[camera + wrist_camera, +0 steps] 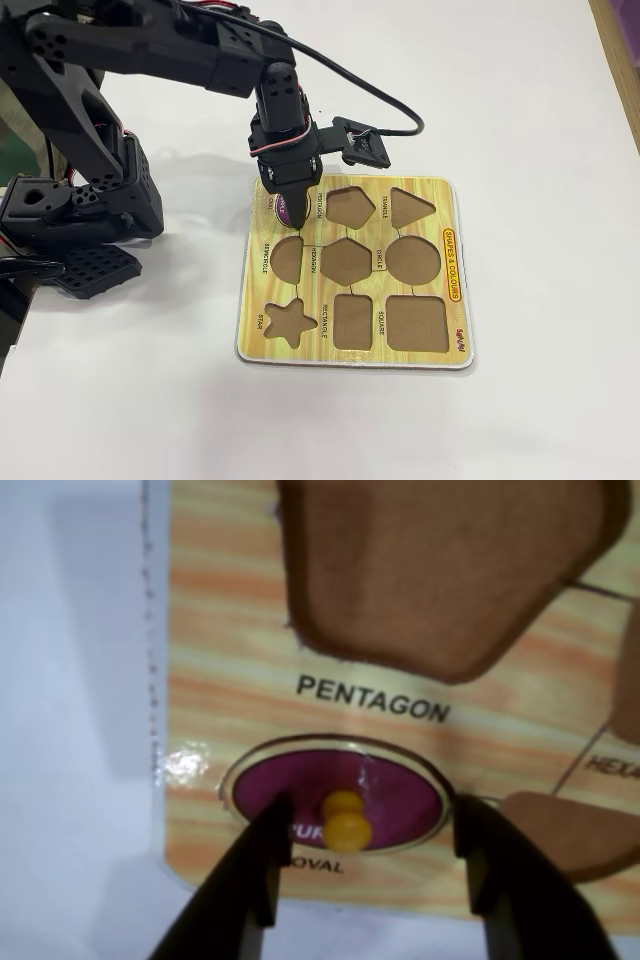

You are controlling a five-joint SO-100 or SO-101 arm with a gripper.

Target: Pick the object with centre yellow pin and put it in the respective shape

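Observation:
The purple oval piece (400,798) with its yellow knob (346,821) lies flat inside the oval cut-out, just above the printed word OVAL (320,865), at a corner of the yellow wood-grain board (240,705). My gripper (370,818) is open just above it. The black fingers stand on either side of the piece, and the knob sits between them, nearer the left finger (268,825), touching neither. In the fixed view the gripper (289,207) points down over the board's far left corner, where a sliver of the purple piece (284,212) shows beneath it.
The board (440,330) lies on a white table with empty brown cut-outs: pentagon (440,570), triangle, semicircle, hexagon, circle, star, rectangle, square. The arm's black base (80,220) stands to the left of the board. A cable (390,110) loops from the wrist.

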